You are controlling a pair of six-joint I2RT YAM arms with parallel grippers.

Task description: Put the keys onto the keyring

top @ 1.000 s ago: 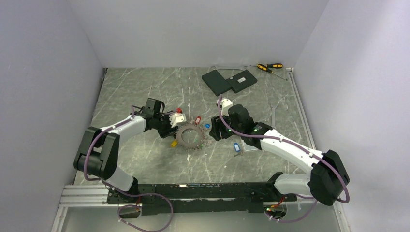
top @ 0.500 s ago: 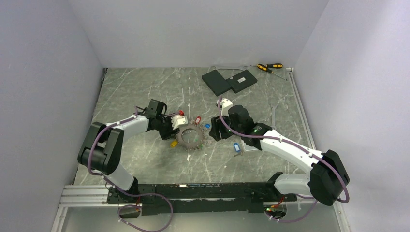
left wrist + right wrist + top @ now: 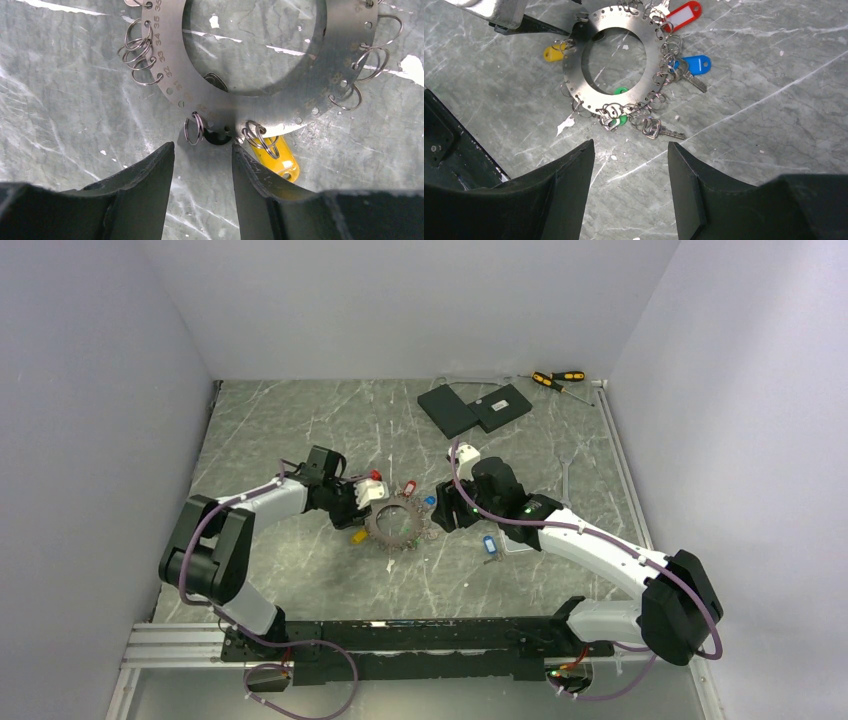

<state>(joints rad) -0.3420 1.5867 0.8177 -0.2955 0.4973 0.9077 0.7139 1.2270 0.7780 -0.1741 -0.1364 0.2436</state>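
The keyring (image 3: pixel 384 534) is a flat steel ring with numbered holes and small split rings, lying on the marble table between both arms. It also shows in the left wrist view (image 3: pixel 300 95) and in the right wrist view (image 3: pixel 649 45). Keys hang at its rim: a yellow tag (image 3: pixel 280 157), a red tag (image 3: pixel 681 15), a blue tag (image 3: pixel 696 64), a green one (image 3: pixel 620 91). Another blue key (image 3: pixel 489 544) lies apart on the table. My left gripper (image 3: pixel 202 147) is open, its tips just short of the rim beside the yellow tag. My right gripper (image 3: pixel 630 145) is open, a little back from the ring.
Two dark flat slabs (image 3: pixel 475 407) and yellow-and-black screwdrivers (image 3: pixel 557 380) lie at the back of the table. A bare silver key (image 3: pixel 664 131) sticks out from the ring toward my right gripper. Grey walls close in the left, back and right.
My left arm has edged toward the ring's rim and its jaws have narrowed slightly. The right arm and the ring have stayed put.
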